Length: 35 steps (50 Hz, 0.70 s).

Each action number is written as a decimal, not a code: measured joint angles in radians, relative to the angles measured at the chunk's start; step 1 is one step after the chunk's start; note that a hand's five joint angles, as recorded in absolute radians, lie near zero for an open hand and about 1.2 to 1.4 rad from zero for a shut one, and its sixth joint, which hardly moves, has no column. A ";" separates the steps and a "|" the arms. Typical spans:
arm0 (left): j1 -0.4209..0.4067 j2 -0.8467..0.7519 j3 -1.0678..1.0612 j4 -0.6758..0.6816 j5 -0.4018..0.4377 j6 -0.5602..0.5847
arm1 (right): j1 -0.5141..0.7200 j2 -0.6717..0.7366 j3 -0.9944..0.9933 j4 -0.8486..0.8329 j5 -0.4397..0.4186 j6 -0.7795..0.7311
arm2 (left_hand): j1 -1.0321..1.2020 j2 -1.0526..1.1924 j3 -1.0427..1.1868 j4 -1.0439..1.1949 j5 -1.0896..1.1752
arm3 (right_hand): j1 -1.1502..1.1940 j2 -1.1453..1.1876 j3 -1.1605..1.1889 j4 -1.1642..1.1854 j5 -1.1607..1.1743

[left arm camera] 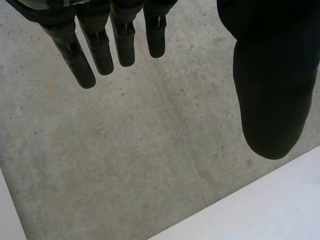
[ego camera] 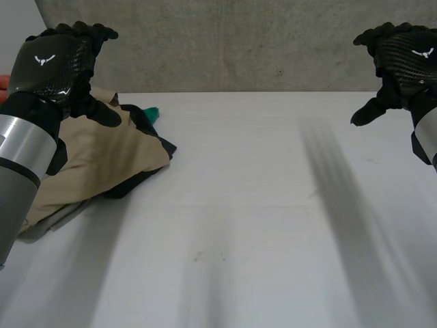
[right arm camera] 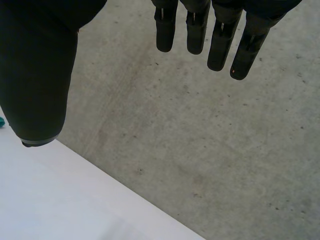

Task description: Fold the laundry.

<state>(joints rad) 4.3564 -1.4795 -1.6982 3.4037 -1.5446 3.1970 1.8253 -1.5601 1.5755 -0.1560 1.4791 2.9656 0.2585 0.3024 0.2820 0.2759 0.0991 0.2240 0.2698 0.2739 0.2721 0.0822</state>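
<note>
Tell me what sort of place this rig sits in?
Probably a lab or test cell, not a home: a bare white table, raw concrete behind it, and one small laundry pile of tan, black and green cloth by the left hand.

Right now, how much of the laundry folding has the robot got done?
Nothing looks folded: the beige cloth lies crumpled with a dark cloth and a green piece on the table. Nothing is in hand: the left hand and right hand hover open, empty. All the folding is left.
</note>
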 measured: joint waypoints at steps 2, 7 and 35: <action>0.000 0.004 0.001 -0.002 0.000 0.000 | -0.007 -0.006 0.004 0.000 0.002 0.001 | -0.017 0.000 -0.030 -0.028 -0.024 | -0.006 -0.011 -0.010 -0.009 -0.007; 0.005 0.013 0.006 -0.014 0.000 0.000 | -0.024 -0.023 0.014 -0.002 0.004 0.002 | -0.045 0.000 -0.068 -0.071 -0.051 | -0.026 -0.051 -0.061 -0.039 -0.024; 0.414 -0.305 0.258 -0.031 -0.001 0.529 | -0.007 -0.010 0.022 0.003 -0.016 -0.006 | -0.045 0.000 -0.068 -0.071 -0.051 | -0.026 -0.051 -0.061 -0.040 -0.024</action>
<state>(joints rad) 4.7707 -1.7849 -1.4398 3.3729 -1.5455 3.7257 1.8186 -1.5705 1.5974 -0.1525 1.4632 2.9595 0.2133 0.3024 0.2140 0.2051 0.0478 0.1977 0.2190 0.2132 0.2323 0.0582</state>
